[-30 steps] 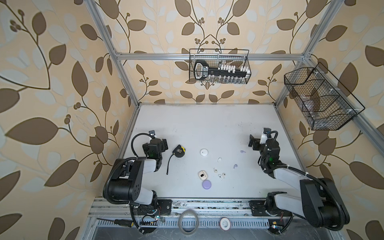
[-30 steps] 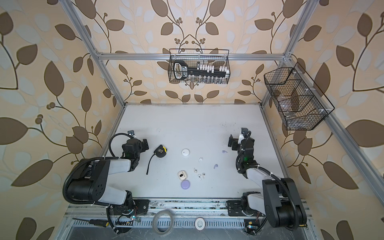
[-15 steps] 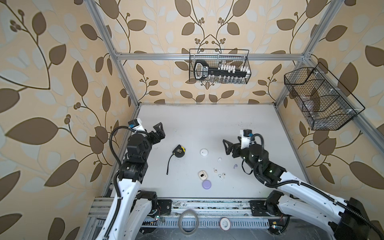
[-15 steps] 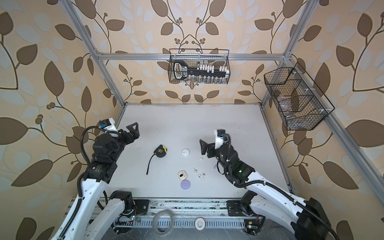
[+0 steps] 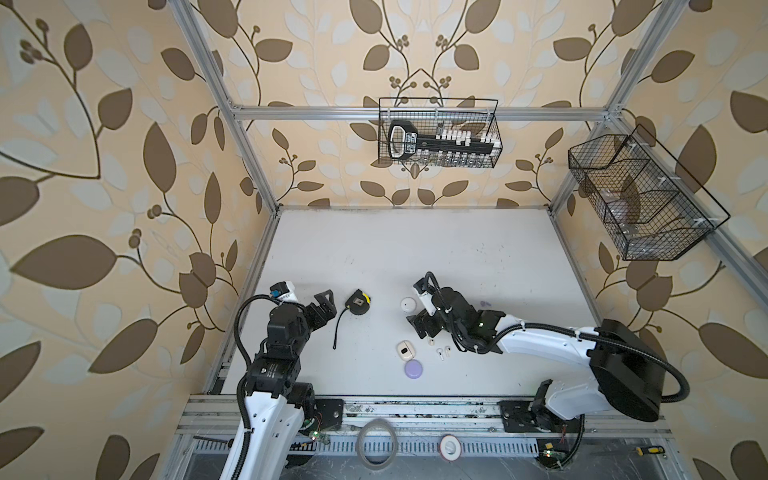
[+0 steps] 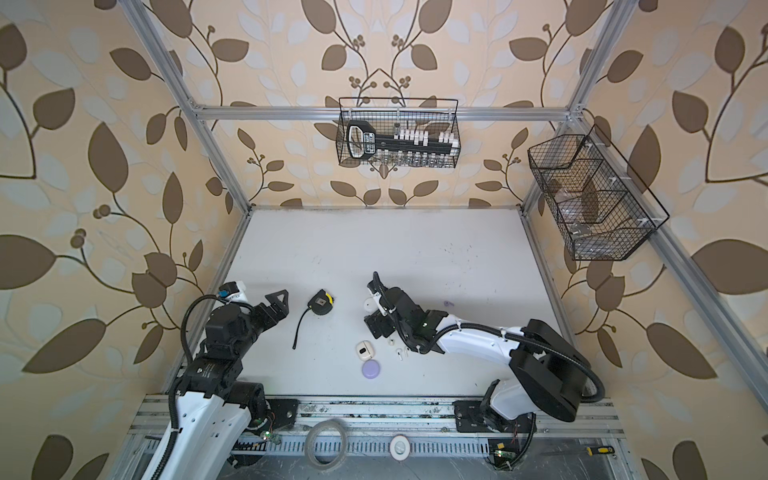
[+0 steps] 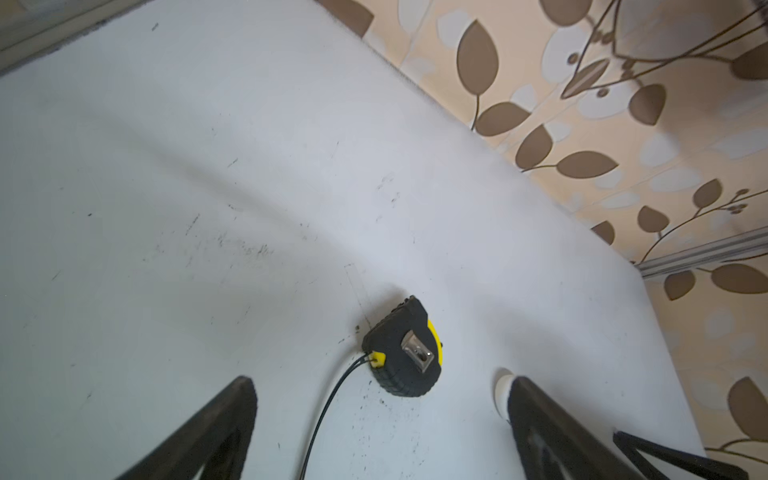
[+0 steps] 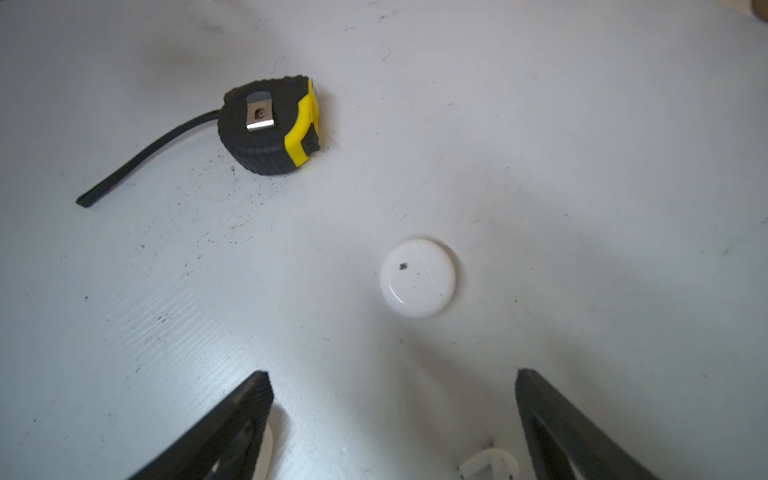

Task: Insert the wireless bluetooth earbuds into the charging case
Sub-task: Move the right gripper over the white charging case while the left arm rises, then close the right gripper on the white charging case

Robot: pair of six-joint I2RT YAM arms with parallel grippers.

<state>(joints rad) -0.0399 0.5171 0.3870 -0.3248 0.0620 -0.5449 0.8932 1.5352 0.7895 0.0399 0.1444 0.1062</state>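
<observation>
The left gripper [image 7: 380, 382] and right gripper [image 8: 392, 374] are spread wide, empty; the earbud [image 8: 488, 463] toward the tabletop's [image 5: 415, 249] front edge could be flicked away by misaligned closing.

Both top views looking steeply down from high above the whole table [image 5: 415, 249], both wrist cameras hanging low and close over it, facing forward, both catching the tape measure [image 7: 402, 353].

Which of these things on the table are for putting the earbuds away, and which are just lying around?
For the job: white earbuds, closed cream case, lavender case, round white case.

Just lying about: tape measure, wire baskets on the walls.
</observation>
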